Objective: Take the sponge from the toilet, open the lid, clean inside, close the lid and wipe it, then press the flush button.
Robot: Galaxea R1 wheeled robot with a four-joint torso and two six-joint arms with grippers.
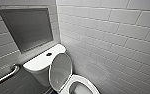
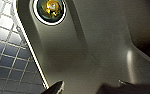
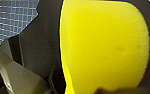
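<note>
Right gripper [image 3: 111, 87] is clamped on the sponge [image 3: 103, 47]; I hold it clear of the floor, I judge for scrubbing. The lid [image 1: 60, 71] stands raised by the tank, so the toilet [image 1: 86, 80] bowl lies open; the flush button [image 1: 49, 54] sits on the tank top.

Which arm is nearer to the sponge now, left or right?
Right. The sponge sits close before the right wrist camera; the left wrist camera sees the robot's grey body and floor tiles.

The lid [image 1: 60, 71] stands raised on the toilet [image 1: 38, 63]; sponge [image 3: 103, 47] bright yellow.
</note>
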